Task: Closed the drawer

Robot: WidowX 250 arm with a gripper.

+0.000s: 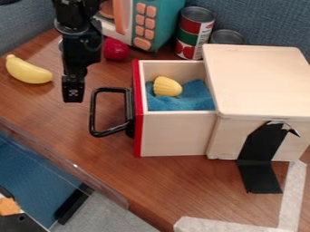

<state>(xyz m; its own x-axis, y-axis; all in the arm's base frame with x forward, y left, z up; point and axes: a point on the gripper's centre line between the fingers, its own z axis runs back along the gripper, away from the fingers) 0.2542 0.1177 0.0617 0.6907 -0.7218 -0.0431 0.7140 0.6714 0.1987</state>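
Rear can (228, 36) partly behind box (259, 81), gripper (72, 96) near handle (93, 112), its spread impossible to tell

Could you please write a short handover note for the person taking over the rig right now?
Gripper: hanging beside the black handle, on the banana side, with a visible gap to the handle.
Things: the drawer stands out of the wooden box, its red front facing the gripper's side. Inside lie a blue cloth and a ridged yellow piece.
Done: closing is not achieved; the drawer is open.
Left: push the drawer into the box, probably by its handle or front.
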